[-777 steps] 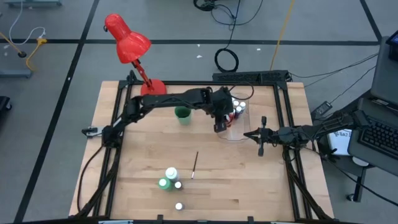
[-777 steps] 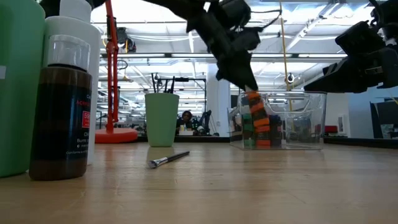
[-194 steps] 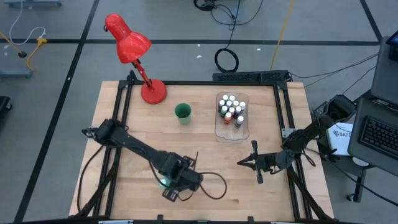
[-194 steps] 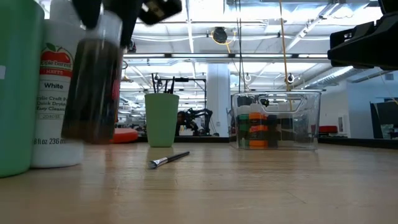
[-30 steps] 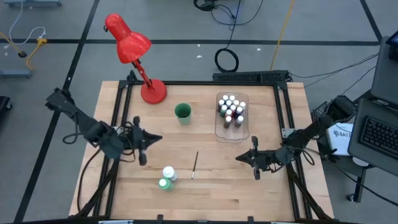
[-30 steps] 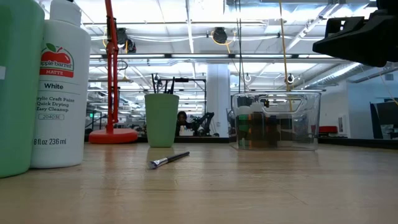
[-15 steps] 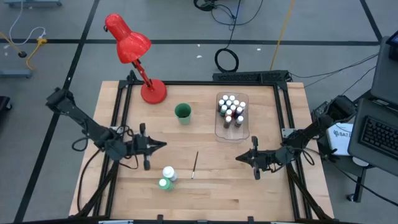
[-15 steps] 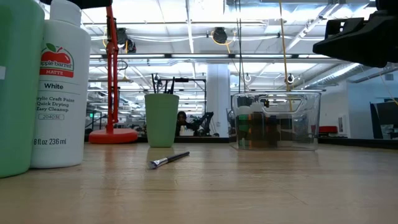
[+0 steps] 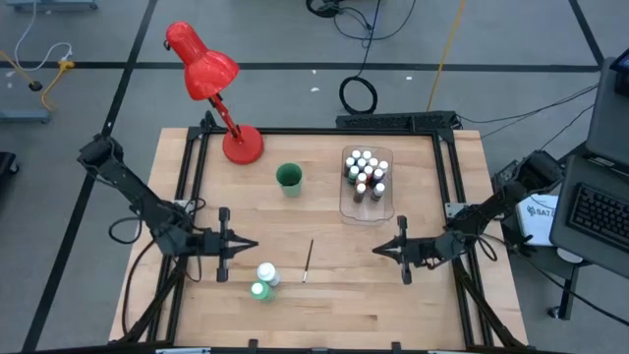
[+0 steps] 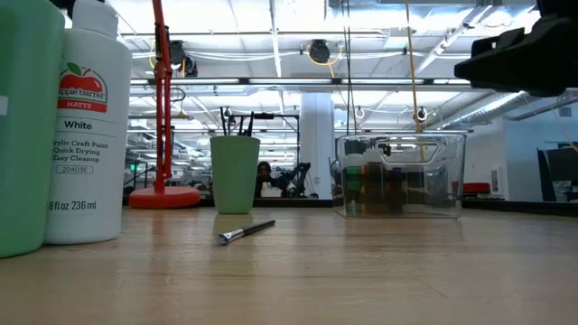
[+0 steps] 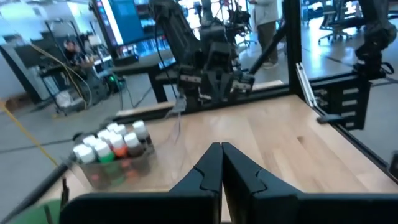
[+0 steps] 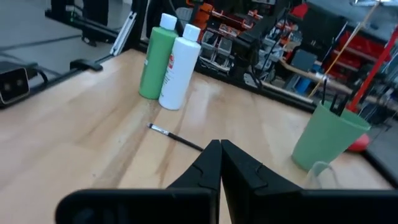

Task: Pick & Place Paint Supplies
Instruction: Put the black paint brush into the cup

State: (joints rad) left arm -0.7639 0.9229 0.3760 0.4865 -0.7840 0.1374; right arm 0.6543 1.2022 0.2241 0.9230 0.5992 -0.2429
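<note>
On the wooden counter (image 9: 334, 295), a tall green bottle (image 12: 154, 57) and a white "White" bottle (image 12: 179, 65) stood touching. White-capped little paint bottles (image 9: 364, 174) filled the clear tray (image 9: 366, 208). A thin dark brush (image 9: 307, 262) lay alone. The left hand (image 9: 255, 245) and right hand (image 9: 375, 249) hovered closed, empty.

A wooden table (image 9: 354, 295) carries a red lamp (image 9: 242, 145), green cup (image 9: 289, 177), clear tray (image 9: 366, 204), a brush (image 9: 308, 262), and white (image 9: 267, 273) and green bottles (image 9: 258, 290).

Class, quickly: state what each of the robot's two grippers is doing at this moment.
Left gripper: closed, holding nothing, above the table's left side.
Right gripper: closed, holding nothing, above the table's right side.
</note>
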